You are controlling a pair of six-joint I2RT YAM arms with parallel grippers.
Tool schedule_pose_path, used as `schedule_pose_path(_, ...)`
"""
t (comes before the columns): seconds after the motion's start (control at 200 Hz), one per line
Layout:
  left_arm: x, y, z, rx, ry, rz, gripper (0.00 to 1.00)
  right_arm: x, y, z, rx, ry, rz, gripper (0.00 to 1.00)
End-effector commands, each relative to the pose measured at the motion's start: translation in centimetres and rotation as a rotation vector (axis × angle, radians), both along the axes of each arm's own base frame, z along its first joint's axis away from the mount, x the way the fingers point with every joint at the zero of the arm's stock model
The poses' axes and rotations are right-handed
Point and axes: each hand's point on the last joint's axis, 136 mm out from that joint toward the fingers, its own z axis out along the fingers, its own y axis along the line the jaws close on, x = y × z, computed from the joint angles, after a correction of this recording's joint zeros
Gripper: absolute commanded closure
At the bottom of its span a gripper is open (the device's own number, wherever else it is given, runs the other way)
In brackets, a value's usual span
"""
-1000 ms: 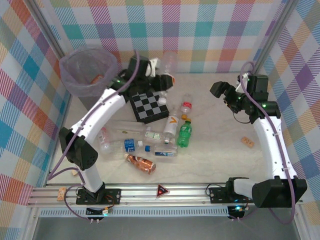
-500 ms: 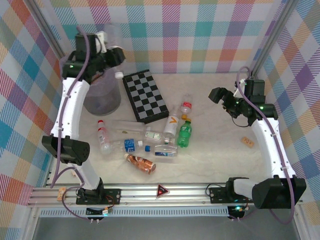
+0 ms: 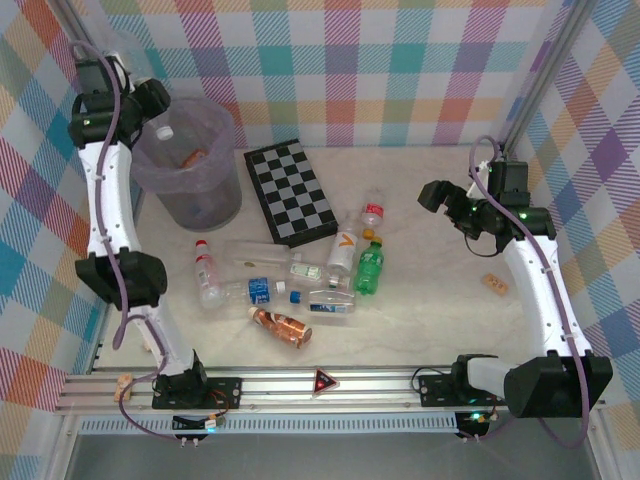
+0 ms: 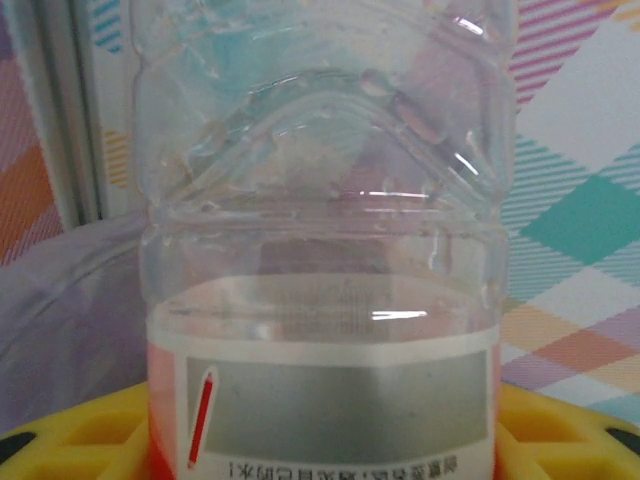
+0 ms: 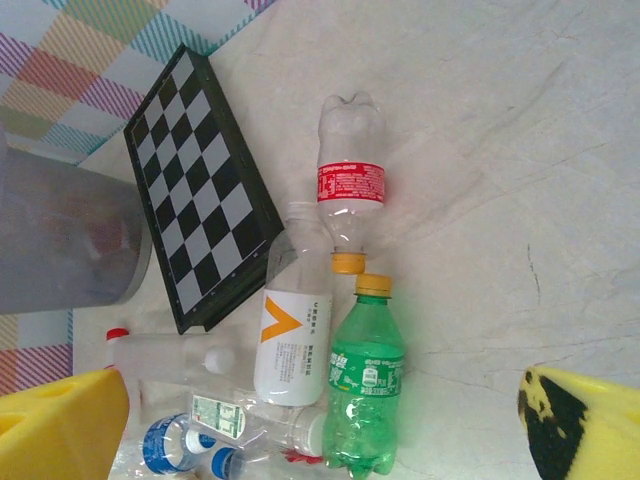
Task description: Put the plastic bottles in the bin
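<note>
1. The left gripper [image 3: 145,100] is clamped on a clear, ribbed plastic bottle [image 4: 320,300] with a red-edged label, held above the far-left bin [image 3: 205,200].
2. The bin is a round grey tub lined with a thin lilac bag.
3. The right gripper [image 3: 437,193] hangs at the far right, its yellow fingers [image 5: 60,420] wide apart and holding nothing.
4. The left wrist view shows the held bottle's moulded lower body and the print on its label. The top view shows a small brown-orange object [image 3: 193,157] lying inside the bin.
5. I count nine bottles on the pale marbled table [image 3: 440,320], though the clear ones overlap:
   - one green [image 3: 369,268];
   - one white with an orange mark [image 3: 343,250];
   - one brown-orange [image 3: 282,325];
   - six clear.
6. One flat chequered board [image 3: 290,190] lies just right of the bin.
</note>
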Motion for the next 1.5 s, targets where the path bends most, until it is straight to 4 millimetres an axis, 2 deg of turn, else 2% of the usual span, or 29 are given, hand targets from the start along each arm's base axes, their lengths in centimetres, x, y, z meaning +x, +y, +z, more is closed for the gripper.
schedule_pose_path(0.0,0.9,-1.0,-4.2,0.008,0.121,-0.085,0.44,-0.3,-0.3,-0.4,-0.032,0.004,0.010,0.00)
schedule_pose_path(0.19,1.4,-2.5,-9.1,0.047,0.245,-0.188,0.43,0.0,-0.1,-0.9,-0.018,0.018,0.015,0.01)
schedule_pose_path(0.33,0.8,-2.9,-11.2,0.068,0.282,-0.206,0.39,0.2,0.1,-1.3,-0.010,0.026,0.017,0.00)
schedule_pose_path(0.365,0.6,-2.9,-11.5,0.070,0.284,-0.203,0.36,0.3,0.1,-1.3,-0.009,0.026,0.018,0.01)
schedule_pose_path(0.475,0.3,-2.8,-12.6,0.076,0.312,-0.207,0.16,0.4,0.3,-1.5,0.000,0.033,0.026,0.01)
schedule_pose_path(0.555,0.2,-2.8,-12.8,0.078,0.318,-0.212,0.08,0.4,0.4,-1.7,0.004,0.041,0.030,0.01)
schedule_pose_path(0.835,0.1,-3.1,-12.0,0.073,0.299,-0.219,0.04,0.5,0.4,-2.5,0.007,0.073,0.031,0.01)
schedule_pose_path(1.06,-0.6,-3.1,-10.4,0.082,0.274,-0.217,0.03,0.1,0.4,-3.1,-0.002,0.096,0.040,0.00)
schedule_pose_path(1.18,-1.3,-3.2,-9.1,0.091,0.259,-0.218,0.00,-1.0,0.7,-5.0,0.004,0.186,0.037,0.01)
schedule_pose_path(1.375,-2.7,-3.3,-6.1,0.118,0.207,-0.210,0.00,-3.3,4.1,-9.0,0.048,0.336,0.086,0.00)
schedule_pose_path(1.495,-3.9,-3.0,-4.3,0.150,0.184,-0.191,0.00,-3.1,5.6,-10.5,0.046,0.366,0.094,0.00)
